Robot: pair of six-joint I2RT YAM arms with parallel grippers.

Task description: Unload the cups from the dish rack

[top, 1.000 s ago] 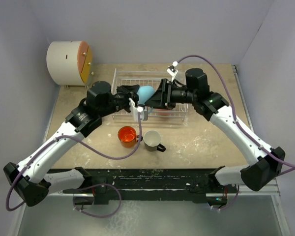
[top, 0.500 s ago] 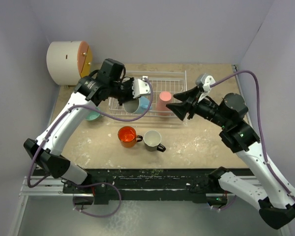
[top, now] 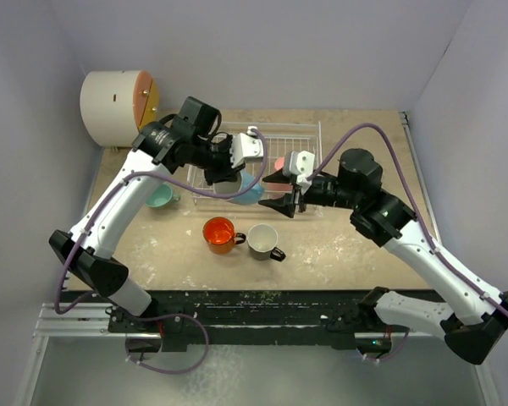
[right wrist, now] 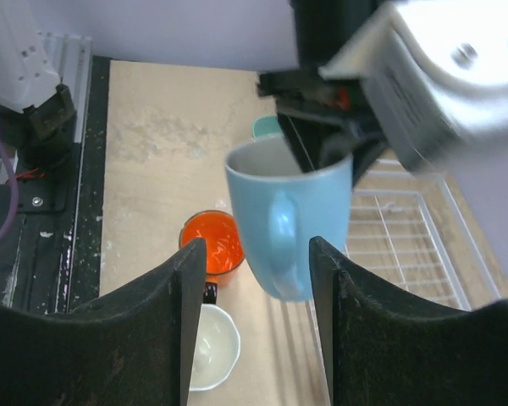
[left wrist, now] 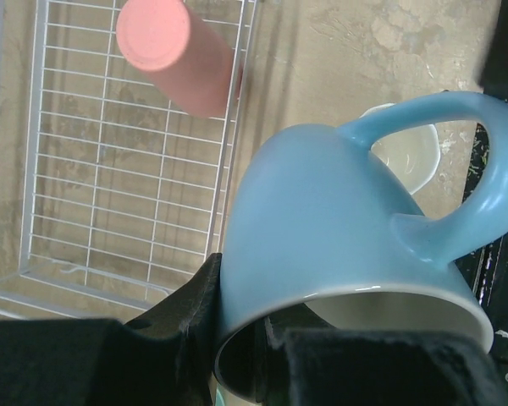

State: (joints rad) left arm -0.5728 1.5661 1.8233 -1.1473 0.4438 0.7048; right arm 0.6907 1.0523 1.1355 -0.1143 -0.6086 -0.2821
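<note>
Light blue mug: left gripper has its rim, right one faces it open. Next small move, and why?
Probably ease the right gripper forward until its open fingers flank the light blue mug. The left gripper pinches only the rim, near the dish rack's front edge, and the right wrist view shows the mug centred ahead of the fingers, not yet between them.

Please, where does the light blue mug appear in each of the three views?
Top external: the light blue mug is near the centre, at the near edge of the dish rack.
Left wrist: the mug fills the lower right, its handle to the right.
Right wrist: the mug is in the centre, its handle toward the camera.
Shared landmark: the white mug with a black handle.
</note>
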